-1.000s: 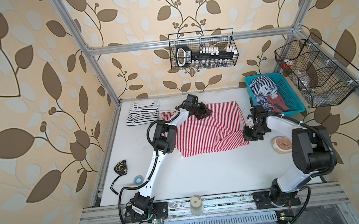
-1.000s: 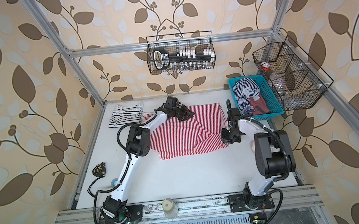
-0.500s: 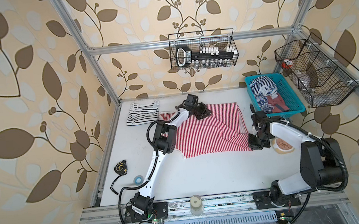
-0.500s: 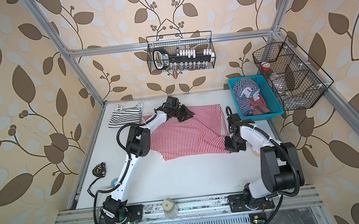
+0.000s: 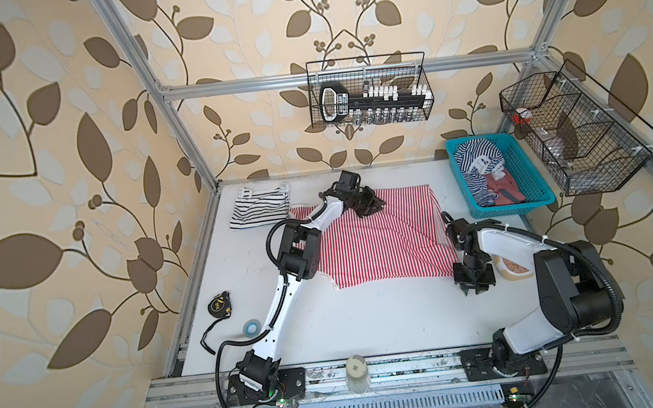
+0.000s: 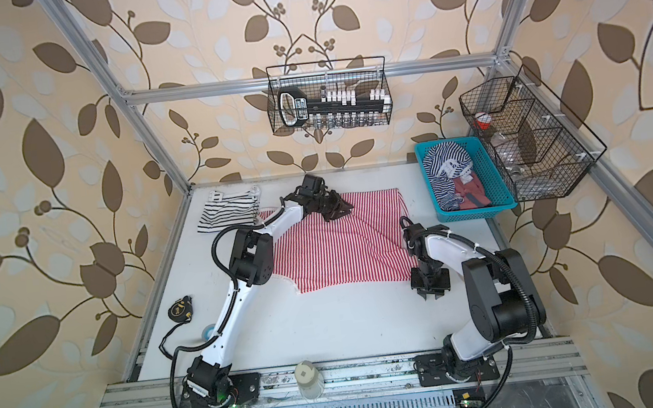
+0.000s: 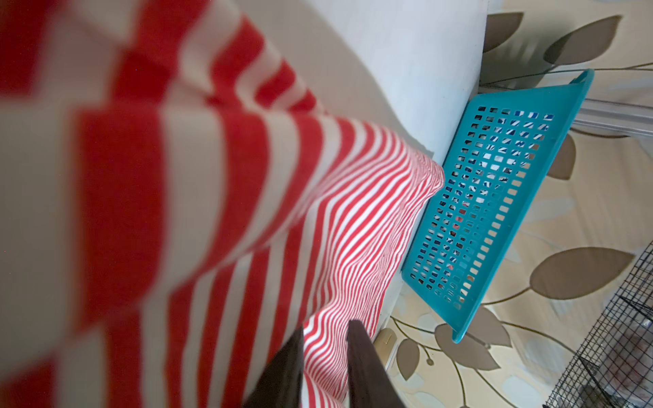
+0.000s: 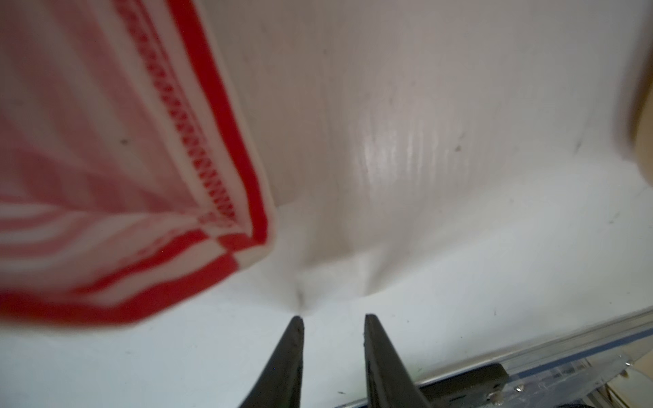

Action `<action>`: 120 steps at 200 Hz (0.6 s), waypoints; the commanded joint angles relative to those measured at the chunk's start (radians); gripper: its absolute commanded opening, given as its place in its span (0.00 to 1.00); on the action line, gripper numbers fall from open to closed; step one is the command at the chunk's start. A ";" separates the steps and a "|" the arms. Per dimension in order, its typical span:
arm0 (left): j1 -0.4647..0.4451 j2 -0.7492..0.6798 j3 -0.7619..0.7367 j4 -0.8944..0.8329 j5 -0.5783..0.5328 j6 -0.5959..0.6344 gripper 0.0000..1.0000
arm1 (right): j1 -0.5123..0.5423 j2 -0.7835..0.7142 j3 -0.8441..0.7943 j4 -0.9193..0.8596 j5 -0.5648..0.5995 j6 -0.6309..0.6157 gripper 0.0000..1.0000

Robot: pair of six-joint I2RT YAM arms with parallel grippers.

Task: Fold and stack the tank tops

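Red-striped white knit tank top (image 5: pixel 379 241) lies spread; our left tool (image 5: pixel 371 204) stands part open over it near its far edge, right tool (image 8: pixel 332 319) released. We should regrasp the near-right corner squarely.

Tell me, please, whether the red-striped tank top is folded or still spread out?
Spread out: the red-striped tank top lies open as one wide sheet on the table, with only a diagonal crease.
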 commanded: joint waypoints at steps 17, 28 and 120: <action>0.014 -0.046 -0.038 -0.173 -0.061 0.074 0.35 | -0.015 -0.084 0.126 0.028 -0.068 -0.005 0.33; 0.012 -0.091 -0.038 -0.174 -0.048 0.095 0.38 | -0.038 -0.103 0.162 0.051 -0.121 -0.023 0.33; 0.011 -0.714 -0.434 -0.592 -0.310 0.558 0.43 | -0.094 -0.124 0.097 0.148 -0.289 -0.096 0.29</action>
